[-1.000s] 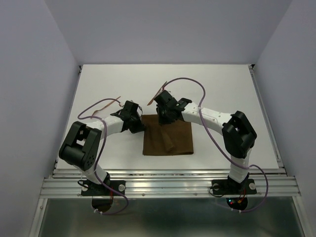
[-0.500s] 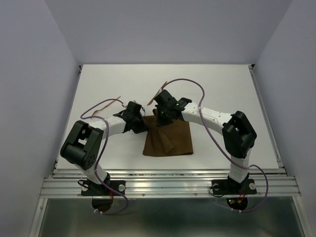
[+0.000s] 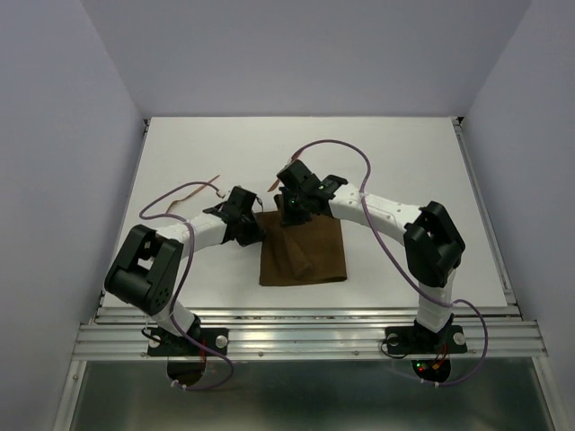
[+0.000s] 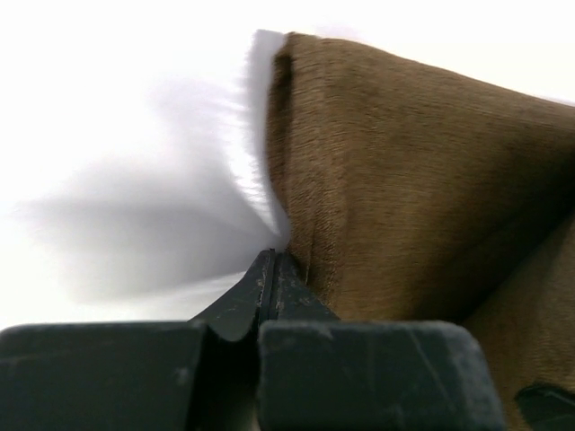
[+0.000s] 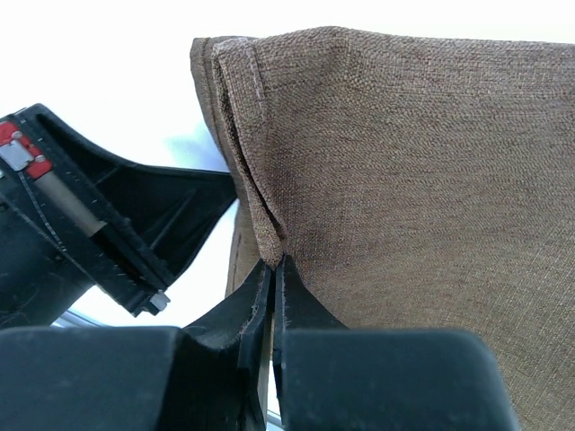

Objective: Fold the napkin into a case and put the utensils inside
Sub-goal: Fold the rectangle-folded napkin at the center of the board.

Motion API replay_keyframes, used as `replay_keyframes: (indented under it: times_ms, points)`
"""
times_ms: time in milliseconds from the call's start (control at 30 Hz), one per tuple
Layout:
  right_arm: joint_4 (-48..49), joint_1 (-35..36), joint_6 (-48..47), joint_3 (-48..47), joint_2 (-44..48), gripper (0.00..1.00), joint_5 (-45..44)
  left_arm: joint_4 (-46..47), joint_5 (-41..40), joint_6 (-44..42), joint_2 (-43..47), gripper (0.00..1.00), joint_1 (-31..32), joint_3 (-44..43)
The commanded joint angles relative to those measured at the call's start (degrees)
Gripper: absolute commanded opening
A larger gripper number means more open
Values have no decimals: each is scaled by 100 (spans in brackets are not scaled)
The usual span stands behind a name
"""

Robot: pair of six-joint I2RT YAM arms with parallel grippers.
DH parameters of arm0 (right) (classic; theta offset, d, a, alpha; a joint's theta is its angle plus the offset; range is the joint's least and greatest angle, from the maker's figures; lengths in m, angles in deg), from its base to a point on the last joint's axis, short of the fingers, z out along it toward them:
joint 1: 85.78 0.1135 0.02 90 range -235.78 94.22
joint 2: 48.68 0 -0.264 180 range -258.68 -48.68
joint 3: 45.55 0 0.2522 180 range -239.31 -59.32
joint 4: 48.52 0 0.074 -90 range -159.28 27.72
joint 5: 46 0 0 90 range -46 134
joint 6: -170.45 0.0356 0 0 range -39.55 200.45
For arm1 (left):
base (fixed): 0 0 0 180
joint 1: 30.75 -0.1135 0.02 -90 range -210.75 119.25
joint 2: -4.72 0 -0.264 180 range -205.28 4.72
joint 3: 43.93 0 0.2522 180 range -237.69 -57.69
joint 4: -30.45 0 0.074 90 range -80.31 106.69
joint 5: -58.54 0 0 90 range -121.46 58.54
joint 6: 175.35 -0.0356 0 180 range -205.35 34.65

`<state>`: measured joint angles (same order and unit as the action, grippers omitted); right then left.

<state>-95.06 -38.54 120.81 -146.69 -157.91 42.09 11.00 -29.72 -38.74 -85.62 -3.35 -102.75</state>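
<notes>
The napkin (image 3: 304,256) lies mid-desk (image 3: 404,180), toward the near edge. The left fingers (image 4: 254,292) are clamped on its far-left corner, and the right fingers (image 5: 254,301) pinch the far edge just beside them. The cloth stretches from both grips toward the near edge, but the fold likely goes to the right.

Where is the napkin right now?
In the top view the napkin lies on the table, just front of centre. The left fingers and right fingers both pinch it near its far left corner.
</notes>
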Motion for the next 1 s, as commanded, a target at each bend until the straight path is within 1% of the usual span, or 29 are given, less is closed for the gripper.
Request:
replay_keyframes:
  times_ms: [0, 267, 367, 467, 633, 700, 800, 833, 867, 967]
  points:
    - [25, 66, 51, -43, 183, 1, -37, -564, -481, -3, 368, 0, 29, 190]
    - [25, 66, 25, 27, 218, 1, 24, -617, -473, 6, 579, 0, 20, 454]
    - [8, 66, 16, 80, 270, 1, 24, -503, -359, -99, 650, 0, 29, 524]
    - [-1, 66, 51, 299, 437, 1, -116, -503, -200, -213, 527, 0, 55, 463]
    - [-1, 4, 51, 834, 701, 1, -178, -442, -200, -56, 316, 0, 432, 305]
    - [-10, -101, 77, 976, 868, 1, -221, -354, 2, 49, 106, 0, 564, 217]
    - [-1, -259, 86, 1222, 1105, 1, -257, -231, 98, 181, -219, 0, 889, -107]
    - [-10, -312, 86, 1284, 1167, 1, -257, -196, 125, 208, -299, 0, 890, -195]
    - [-1, -312, 60, 1328, 1228, 1, -266, -169, 134, 243, -465, 0, 1038, -275]
    - [-27, -531, -54, 1460, 1413, 1, -240, -29, 186, 348, -738, 0, 1215, -625]
